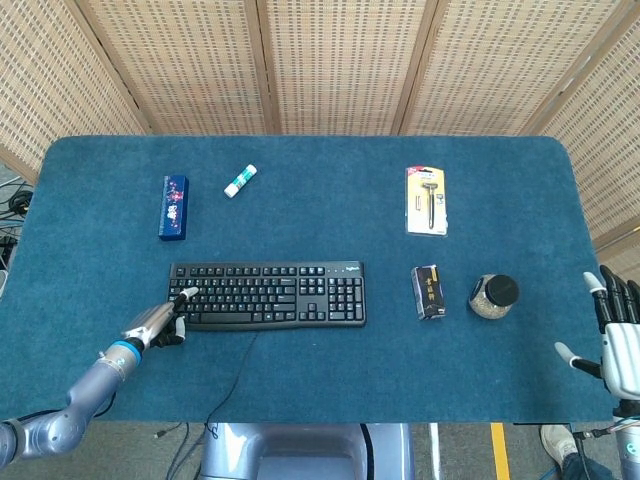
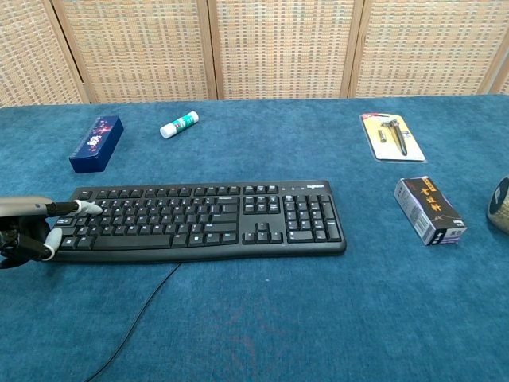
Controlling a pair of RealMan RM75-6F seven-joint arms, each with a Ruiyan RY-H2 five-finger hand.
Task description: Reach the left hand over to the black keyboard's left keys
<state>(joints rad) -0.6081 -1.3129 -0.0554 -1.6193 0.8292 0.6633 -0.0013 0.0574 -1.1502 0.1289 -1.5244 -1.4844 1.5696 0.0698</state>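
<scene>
The black keyboard (image 1: 267, 294) (image 2: 203, 217) lies in the front middle of the blue table, its cable running toward the front edge. My left hand (image 1: 160, 321) (image 2: 32, 227) is at the keyboard's left end, one finger stretched out with its white tip over the leftmost keys, the other fingers curled in and holding nothing. My right hand (image 1: 618, 345) hovers off the table's right front corner, fingers spread and empty; the chest view does not show it.
A dark blue box (image 1: 173, 207) and a glue stick (image 1: 239, 180) lie at the back left. A packaged razor (image 1: 426, 200), a small black box (image 1: 428, 291) and a dark-lidded jar (image 1: 492, 296) sit to the keyboard's right.
</scene>
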